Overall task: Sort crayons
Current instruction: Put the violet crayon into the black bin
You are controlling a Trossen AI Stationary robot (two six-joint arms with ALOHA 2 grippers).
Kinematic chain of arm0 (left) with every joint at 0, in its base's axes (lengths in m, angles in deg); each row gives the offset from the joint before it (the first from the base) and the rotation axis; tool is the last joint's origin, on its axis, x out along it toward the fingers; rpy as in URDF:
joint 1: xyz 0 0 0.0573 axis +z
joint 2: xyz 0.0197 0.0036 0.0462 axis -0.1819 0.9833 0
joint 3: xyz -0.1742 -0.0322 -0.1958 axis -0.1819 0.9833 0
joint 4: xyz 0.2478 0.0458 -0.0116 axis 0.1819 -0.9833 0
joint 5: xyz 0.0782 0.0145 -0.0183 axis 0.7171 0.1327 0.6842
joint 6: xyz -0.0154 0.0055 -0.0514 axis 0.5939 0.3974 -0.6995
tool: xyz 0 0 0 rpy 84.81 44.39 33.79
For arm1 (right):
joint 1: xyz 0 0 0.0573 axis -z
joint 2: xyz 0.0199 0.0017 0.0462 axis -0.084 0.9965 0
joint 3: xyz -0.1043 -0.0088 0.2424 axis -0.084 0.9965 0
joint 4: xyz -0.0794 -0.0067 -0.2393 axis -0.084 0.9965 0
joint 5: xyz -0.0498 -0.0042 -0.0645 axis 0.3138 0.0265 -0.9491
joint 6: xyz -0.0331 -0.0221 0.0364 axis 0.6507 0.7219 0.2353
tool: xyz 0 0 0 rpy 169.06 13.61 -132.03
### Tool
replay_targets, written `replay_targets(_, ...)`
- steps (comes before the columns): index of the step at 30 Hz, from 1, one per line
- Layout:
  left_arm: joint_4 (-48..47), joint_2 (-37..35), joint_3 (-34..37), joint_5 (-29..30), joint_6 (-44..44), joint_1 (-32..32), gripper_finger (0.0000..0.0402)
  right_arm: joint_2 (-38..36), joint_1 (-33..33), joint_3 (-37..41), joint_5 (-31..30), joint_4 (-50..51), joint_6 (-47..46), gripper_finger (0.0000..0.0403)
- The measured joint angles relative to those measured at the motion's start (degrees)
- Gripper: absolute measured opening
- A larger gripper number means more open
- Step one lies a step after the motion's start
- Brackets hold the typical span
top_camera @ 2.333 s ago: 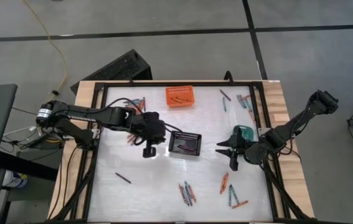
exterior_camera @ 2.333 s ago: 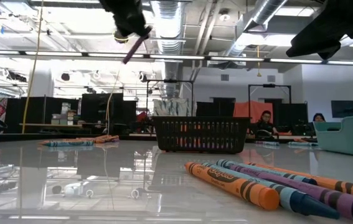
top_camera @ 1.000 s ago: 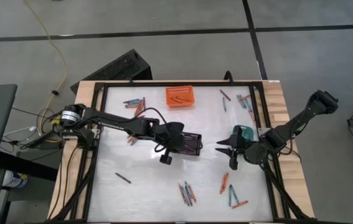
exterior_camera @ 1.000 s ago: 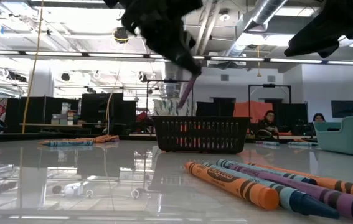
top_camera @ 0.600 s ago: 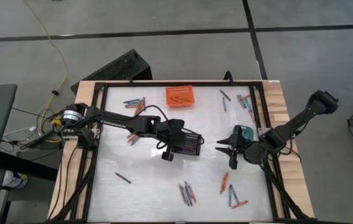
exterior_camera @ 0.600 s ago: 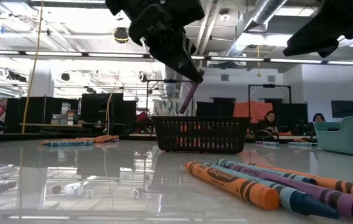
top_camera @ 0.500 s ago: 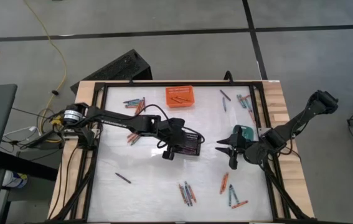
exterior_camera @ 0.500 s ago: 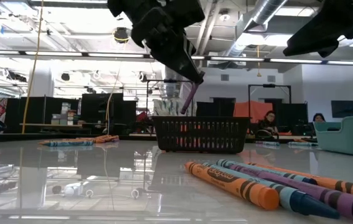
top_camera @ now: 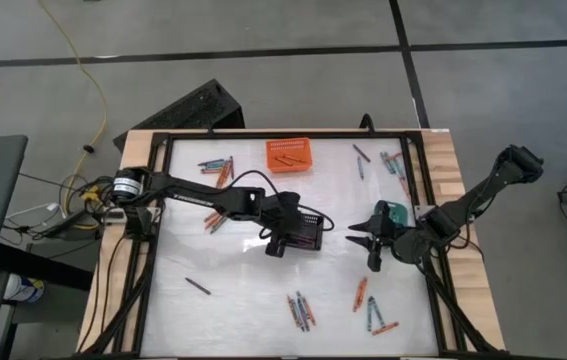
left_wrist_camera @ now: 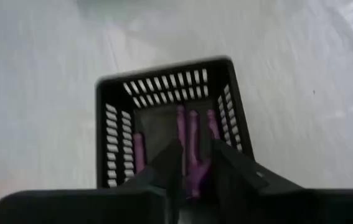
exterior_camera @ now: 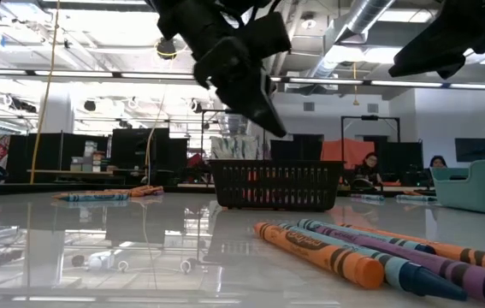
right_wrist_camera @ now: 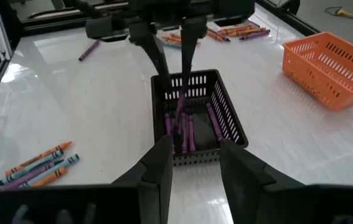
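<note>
The left gripper [top_camera: 285,232] is hanging just over the black basket [top_camera: 304,235] near the middle of the table [top_camera: 233,290], and its two fingers [right_wrist_camera: 187,34] are standing a little apart with nothing between them. In the right wrist view, one purple crayon [right_wrist_camera: 180,104] is showing below those fingers, inside the basket and tilted against the other purple crayons [right_wrist_camera: 188,132] that are lying on the basket's bottom; whether it is resting or in the air, I cannot tell. The right gripper [top_camera: 366,242] is waiting at the right side of the table, just beside the teal basket [top_camera: 393,213], with its fingers parted and holding nothing. Many crayons are lying loose on the table: a group [top_camera: 216,165] near the far left corner beside the orange basket [top_camera: 289,154], which is holding a few orange ones, a group [top_camera: 391,165] near the far right edge, two groups at the near side [top_camera: 299,311] [top_camera: 376,312], and a single dark one [top_camera: 197,286] alone at the near left. In the low view, people are sitting in the room far behind the table.
</note>
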State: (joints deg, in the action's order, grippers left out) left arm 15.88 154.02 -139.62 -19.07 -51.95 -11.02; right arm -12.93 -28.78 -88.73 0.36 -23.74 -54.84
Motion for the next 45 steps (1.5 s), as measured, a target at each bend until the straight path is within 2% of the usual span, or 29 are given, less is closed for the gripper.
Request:
replay_targets(5,-3.07,-0.02,-2.94,0.03,0.05,-0.23,0.0137,0.00,0.00,0.00,-0.02,0.13,0.03,0.0127)
replay_targets(10,-13.34,-0.36,-8.85,0.92,1.43,-1.31,0.0177,0.00,0.00,0.00,-0.04,0.13,0.02,0.0127)
replay_targets(16,-43.74,-1.83,-20.19,1.53,-2.72,-4.31,0.0182,0.00,-0.11,0.00,-0.02,0.16,0.02,0.0127)
replay_targets(18,-52.52,-3.01,-21.55,1.23,-5.81,-6.97,0.0182,0.00,-0.15,0.00,0.00,0.01,0.02,0.0127)
replay_targets(20,-56.58,-5.08,-21.06,1.41,-9.79,-10.36,0.0183,0.00,-0.15,0.00,0.02,0.09,0.12,0.0127)
replay_targets(23,-58.16,-8.33,-18.63,2.17,-16.22,-15.88,0.0183,0.00,-0.15,0.00,0.06,0.02,0.74,0.0127)
replay_targets(28,-57.20,-11.28,-13.80,8.13,-27.51,-25.12,0.0183,0.00,-0.15,0.00,0.66,0.07,1.55,0.0127)
replay_targets(34,-55.75,-11.85,-3.76,11.00,-33.25,-34.65,0.0183,0.00,-0.15,0.00,0.85,0.07,1.75,0.0127)
replay_targets(39,-50.89,-11.80,6.02,10.62,-37.56,-38.08,0.0183,0.00,-0.15,0.00,0.85,-0.28,1.66,0.0127)
replay_targets(45,-41.05,-12.47,14.04,7.33,-39.20,-39.92,0.0183,0.00,-0.11,0.00,0.85,-1.05,1.55,0.0127)
